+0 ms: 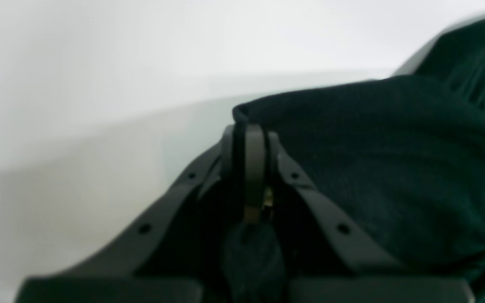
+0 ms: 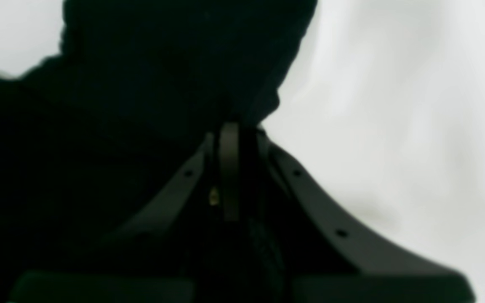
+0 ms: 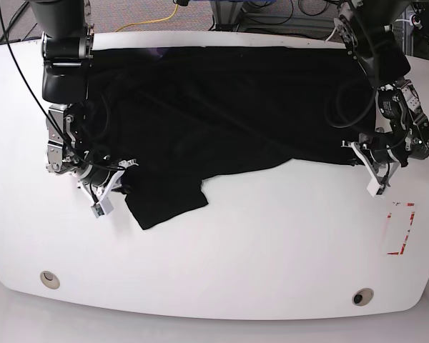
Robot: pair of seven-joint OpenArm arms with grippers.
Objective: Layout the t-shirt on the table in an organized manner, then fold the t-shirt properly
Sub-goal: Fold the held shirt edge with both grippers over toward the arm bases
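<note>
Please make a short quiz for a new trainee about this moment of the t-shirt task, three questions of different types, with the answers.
1. True or false: the t-shirt lies fully flat, with no fabric lifted.
2. The left gripper is: A) open above bare table, B) shut on the t-shirt's edge, C) out of view.
3. Fill in: the red tape marks on the table are nearest the ___ gripper.

Key
1. False: both grippers pinch fabric, and a flap sticks out near the right gripper.
2. B
3. left
</note>
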